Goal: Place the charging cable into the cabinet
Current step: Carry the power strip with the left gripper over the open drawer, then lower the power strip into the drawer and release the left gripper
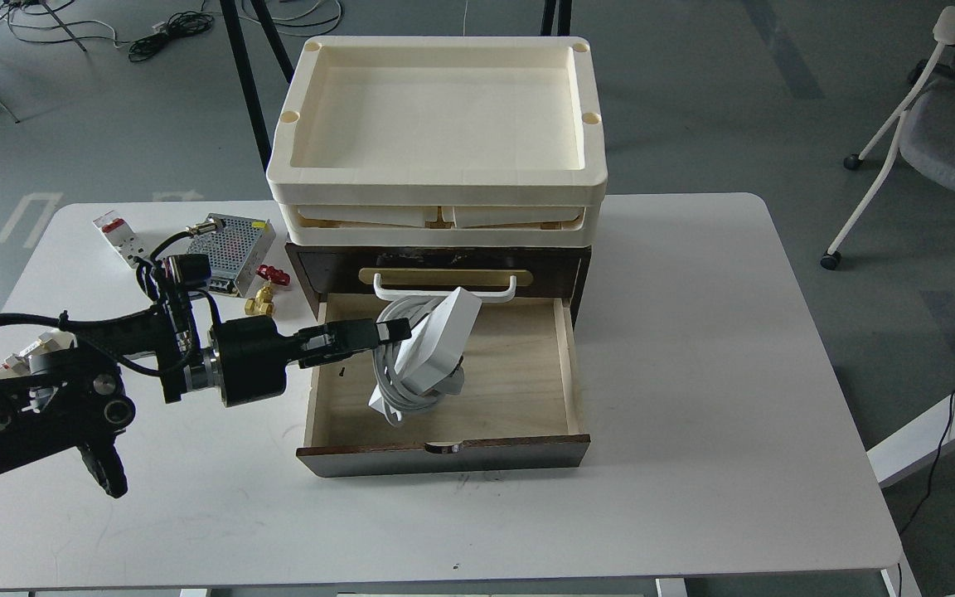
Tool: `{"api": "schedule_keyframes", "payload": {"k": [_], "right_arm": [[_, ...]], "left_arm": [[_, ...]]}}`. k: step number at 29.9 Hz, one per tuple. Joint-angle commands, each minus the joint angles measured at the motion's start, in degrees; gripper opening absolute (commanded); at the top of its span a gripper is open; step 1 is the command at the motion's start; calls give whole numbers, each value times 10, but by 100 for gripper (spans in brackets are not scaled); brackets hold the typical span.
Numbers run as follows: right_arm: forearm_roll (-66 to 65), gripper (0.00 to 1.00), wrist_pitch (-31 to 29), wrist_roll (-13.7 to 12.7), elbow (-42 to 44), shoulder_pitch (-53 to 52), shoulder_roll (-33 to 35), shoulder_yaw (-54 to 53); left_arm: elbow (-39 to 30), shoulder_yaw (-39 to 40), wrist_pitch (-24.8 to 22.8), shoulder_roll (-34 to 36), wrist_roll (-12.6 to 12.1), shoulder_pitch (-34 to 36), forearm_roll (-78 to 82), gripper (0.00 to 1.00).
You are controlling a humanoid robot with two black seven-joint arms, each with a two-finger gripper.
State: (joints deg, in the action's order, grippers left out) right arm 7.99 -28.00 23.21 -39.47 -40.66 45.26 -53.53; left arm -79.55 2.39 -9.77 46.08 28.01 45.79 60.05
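The charging cable [432,348], a white power strip with a thick white cord coiled round it, is tilted on edge inside the open drawer of the cabinet [444,454]. Its lower end seems to rest on the pale wood floor. My left gripper [395,332] reaches in over the drawer's left wall and is shut on the strip's left side. The cabinet is dark brown with a white bar handle [444,292] and cream trays [438,116] stacked on top. My right gripper is out of view.
Left of the cabinet on the white table [693,497] lie a perforated metal power supply box [225,249], a small white breaker with a red switch [118,239] and small red and brass fittings [266,290]. An office chair [942,124] stands off the table's right.
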Motion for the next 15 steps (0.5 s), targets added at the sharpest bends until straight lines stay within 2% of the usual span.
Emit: {"api": "schedule_keyframes", "payload": {"k": [1, 8, 15], "right_arm": [[0, 100, 0, 1, 0, 1, -2, 0], [0, 100, 0, 1, 0, 4, -1, -1], [0, 100, 0, 2, 0, 8, 0, -2]], "left_arm": [[23, -3, 2, -7, 0, -1, 1, 0], [76, -4, 4, -31, 0, -10, 24, 0], [114, -5, 25, -57, 0, -21, 42, 0]]}}
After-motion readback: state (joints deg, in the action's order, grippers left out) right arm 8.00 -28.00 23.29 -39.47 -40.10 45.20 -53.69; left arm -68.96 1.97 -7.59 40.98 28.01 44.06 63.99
